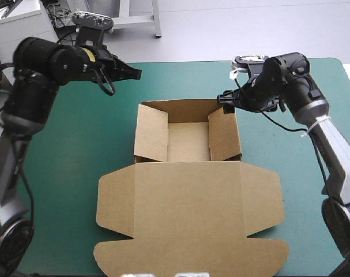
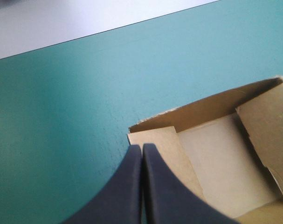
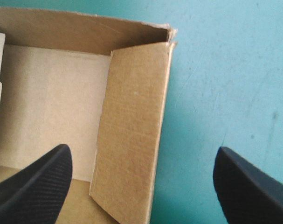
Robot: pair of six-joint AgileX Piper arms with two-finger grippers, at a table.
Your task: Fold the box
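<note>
My left tool (image 1: 138, 73), its two black fin-shaped fingers (image 2: 127, 186) pressed together into one point, hangs above the flat teal-green-covered bench (image 1: 76, 156). It is just off the far left corner of the brown cardboard box (image 1: 189, 138), which sits mid-bench as an open tray. The box's lid (image 1: 189, 202) lies flat on the near side of both tools. Ahead of that tool the left inner flap (image 1: 151, 134) leans into the tray. My right tool (image 1: 226, 99) has its fingers (image 3: 34, 186) wide apart, straddling the right inner flap (image 1: 222, 134), one finger over the tray's inside and the other over bare bench. I judge that seating these flaps is the step in hand. I would lower the right tool squarely, pinch along the crease, and push the left flap upright with the closed left tool. The bench looks smooth, so the tray may slide. Bare bench outside each tool leaves room to swing.
</note>
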